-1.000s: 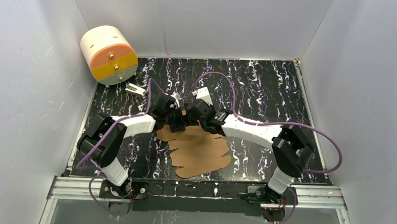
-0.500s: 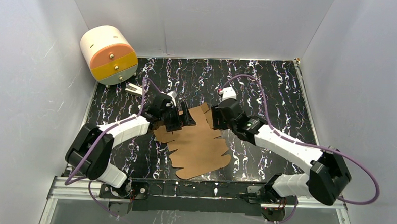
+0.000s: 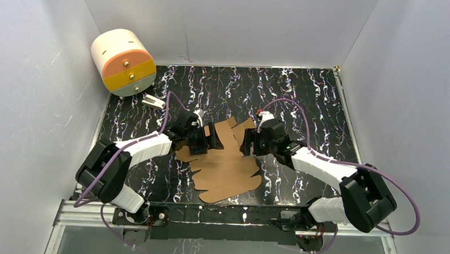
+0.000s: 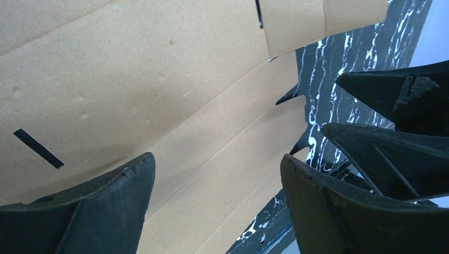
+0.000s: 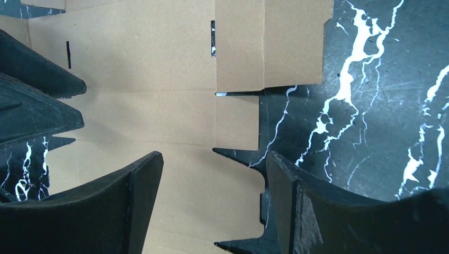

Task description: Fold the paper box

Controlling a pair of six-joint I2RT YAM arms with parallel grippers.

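Note:
The paper box (image 3: pixel 227 164) is a flat brown die-cut sheet lying on the black marbled table, its flaps pointing toward the back. My left gripper (image 3: pixel 212 139) hangs open over the sheet's far left part. In the left wrist view its fingertips (image 4: pixel 217 159) stand wide apart above bare cardboard (image 4: pixel 159 79) with nothing between them. My right gripper (image 3: pixel 247 144) is open over the sheet's far right edge. In the right wrist view it (image 5: pixel 214 154) straddles the notched edge of the cardboard (image 5: pixel 148 111). The two grippers face each other, close but apart.
A cream, orange and yellow cylindrical drawer unit (image 3: pixel 124 61) stands at the back left corner, with a small white object (image 3: pixel 153 102) in front of it. White walls enclose the table (image 3: pixel 304 96) on three sides. Purple cables loop over both arms.
The right gripper has opened and drawn back to the right, away from the left gripper. The left gripper stayed open and shifted slightly. The sheet's far flaps are uncovered now.

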